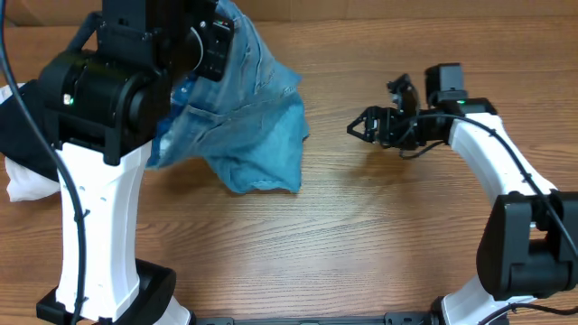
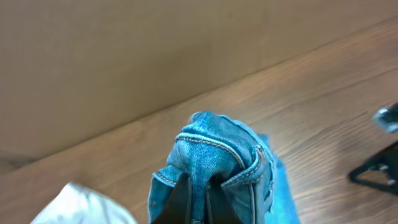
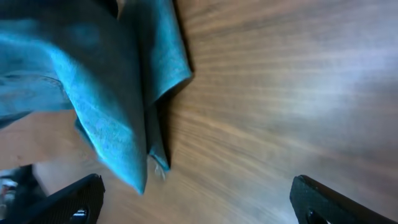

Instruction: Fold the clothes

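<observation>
The clothes are light blue denim jeans [image 1: 257, 135], bunched and lifted at the back left, with the lower folds resting on the wooden table [image 1: 361, 226]. My left gripper [image 2: 198, 202] is shut on a stitched seam fold of the jeans [image 2: 214, 152]. In the overhead view its fingers are hidden under the arm. My right gripper [image 1: 373, 108] hangs open to the right of the cloth, apart from it. In the right wrist view the jeans [image 3: 106, 93] dangle ahead of the right gripper [image 3: 199, 205], and nothing lies between its fingers [image 3: 329, 199].
A black garment [image 1: 18, 126] and a white garment [image 1: 27, 181] lie at the left edge; the white garment [image 2: 81, 205] also shows beside the left gripper. A cardboard wall [image 2: 124, 62] stands behind the table.
</observation>
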